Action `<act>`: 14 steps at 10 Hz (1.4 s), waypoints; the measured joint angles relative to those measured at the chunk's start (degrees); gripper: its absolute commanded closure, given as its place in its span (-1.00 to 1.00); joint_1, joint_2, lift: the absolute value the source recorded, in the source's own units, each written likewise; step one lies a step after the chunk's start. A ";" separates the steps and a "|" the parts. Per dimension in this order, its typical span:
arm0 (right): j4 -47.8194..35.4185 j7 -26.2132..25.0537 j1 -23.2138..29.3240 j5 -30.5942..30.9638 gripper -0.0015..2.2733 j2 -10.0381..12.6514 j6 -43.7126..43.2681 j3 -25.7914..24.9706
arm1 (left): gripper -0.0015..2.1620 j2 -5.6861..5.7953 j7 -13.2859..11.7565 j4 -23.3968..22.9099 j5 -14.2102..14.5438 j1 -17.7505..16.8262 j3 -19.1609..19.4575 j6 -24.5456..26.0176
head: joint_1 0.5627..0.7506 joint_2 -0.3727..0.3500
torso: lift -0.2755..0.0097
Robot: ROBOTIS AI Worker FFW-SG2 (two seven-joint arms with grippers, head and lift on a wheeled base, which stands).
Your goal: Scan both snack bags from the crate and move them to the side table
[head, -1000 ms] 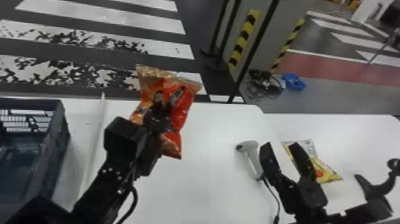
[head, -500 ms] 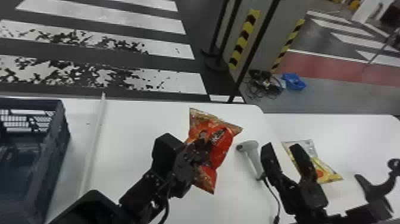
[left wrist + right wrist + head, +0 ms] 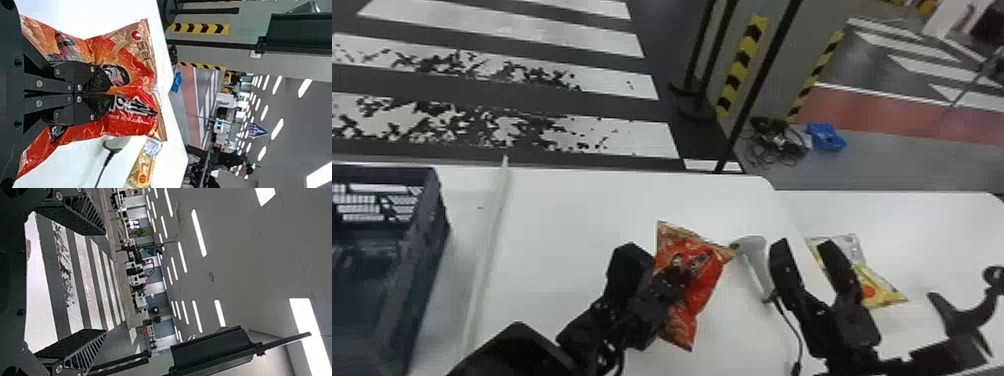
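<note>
Yellow bag (image 3: 881,290), just beyond the right gripper's (image 3: 803,246) spread jaws, looks delivered. Red bag (image 3: 133,78), clenched in the left gripper (image 3: 107,93), needs placing; scans can't be told.

On my white bench (image 3: 557,210) sit a dark plastic crate (image 3: 427,250) at my left, a long white strip (image 3: 491,240) beside it and a pale grey handheld scanner (image 3: 757,257), with a yellow-and-silver snack bag (image 3: 884,292) on the white side bench (image 3: 932,220).
</note>
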 measured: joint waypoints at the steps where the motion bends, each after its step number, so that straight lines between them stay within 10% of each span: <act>1: 0.05 0.00 -0.01 -0.13 -0.90 -0.04 0.00 0.01 | -0.99 -0.11 1.23 1.81 -0.51 -0.66 -0.26 -0.46 | 0.41 -0.94 | 0.26; 5: 0.07 0.00 0.36 -0.29 -0.90 -0.04 -0.78 -0.08 | -0.97 -0.16 1.38 1.10 -1.43 -1.01 1.54 0.36 | 0.41 -0.94 | 0.26; 8: -0.22 0.01 0.76 -0.22 -0.90 0.00 -0.94 -0.02 | -0.97 0.95 1.88 -7.70 -1.24 3.58 4.07 0.28 | 0.41 -0.94 | 0.26; 14: -0.14 0.02 0.47 0.33 -0.90 -0.09 -1.41 0.46 | -0.97 11.94 5.09 -39.64 -0.01 21.08 27.62 3.00 | 0.41 -0.93 | 0.26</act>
